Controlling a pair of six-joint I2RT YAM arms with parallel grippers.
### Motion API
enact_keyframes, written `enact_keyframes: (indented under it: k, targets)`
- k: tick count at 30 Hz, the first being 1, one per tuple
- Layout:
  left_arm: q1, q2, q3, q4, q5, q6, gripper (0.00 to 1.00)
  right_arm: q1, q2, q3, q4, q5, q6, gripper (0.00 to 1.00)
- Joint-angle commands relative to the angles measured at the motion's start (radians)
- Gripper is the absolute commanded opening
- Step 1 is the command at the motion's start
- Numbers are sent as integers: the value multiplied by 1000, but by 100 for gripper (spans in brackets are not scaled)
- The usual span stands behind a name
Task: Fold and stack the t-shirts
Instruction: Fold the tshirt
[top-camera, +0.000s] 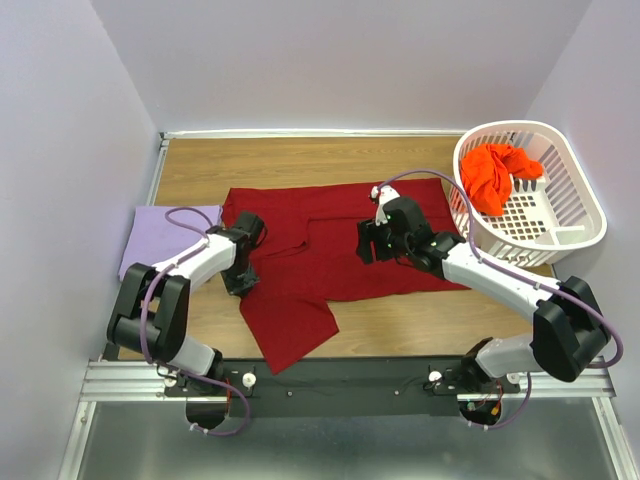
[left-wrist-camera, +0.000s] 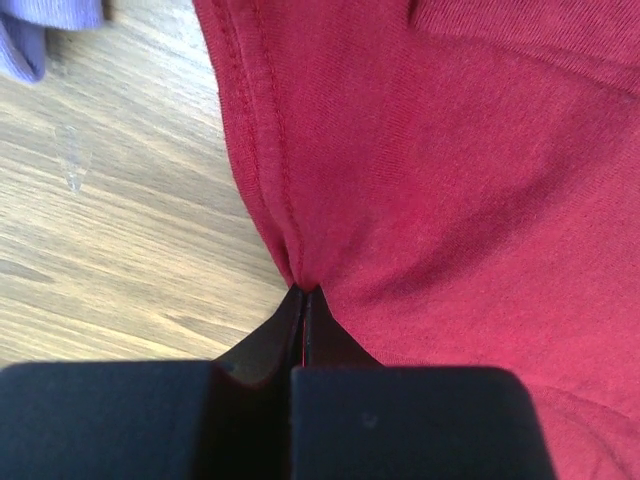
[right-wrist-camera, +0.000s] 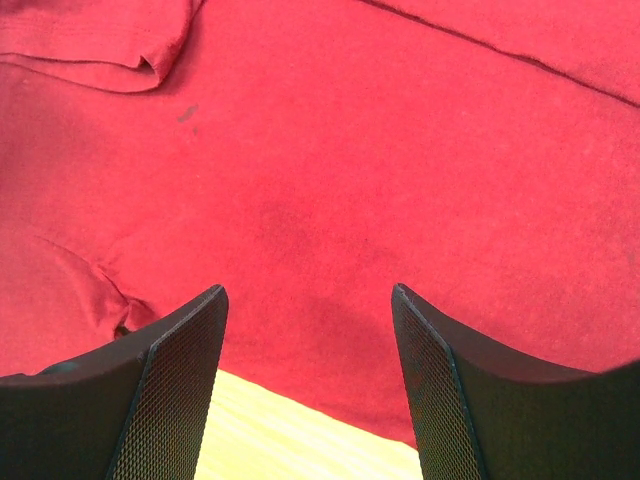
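Note:
The dark red t-shirt (top-camera: 320, 260) lies spread over the middle of the wooden table, one part trailing toward the front edge. My left gripper (top-camera: 243, 282) is shut on its left hem; the left wrist view shows the red cloth (left-wrist-camera: 440, 180) pinched at the fingertips (left-wrist-camera: 303, 292). My right gripper (top-camera: 368, 243) is open and empty, hovering over the shirt's middle; in the right wrist view the cloth (right-wrist-camera: 330, 150) fills the space beyond it (right-wrist-camera: 310, 295). The lavender t-shirt (top-camera: 165, 235) lies folded at the far left. The orange-red t-shirt (top-camera: 497, 173) is crumpled in the basket.
The white lattice laundry basket (top-camera: 560, 215) stands at the back right, close to the right arm. Walls close in the table on three sides. Bare wood (top-camera: 420, 325) shows in front of the shirt and behind it.

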Motion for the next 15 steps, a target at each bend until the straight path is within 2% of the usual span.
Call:
enact_keyframes:
  k: [1,8,15]
  targets:
    - [10,36,40,1,-78,41,0,-9,-9,-22,14,32,19,73]
    - [66,-4,129,-37,-138,134,0,-35,-50,-32,-104,112,101,74]
    - [143,-94,86,25,-90,239,0,-80,-151,-94,-216,291,218,72]
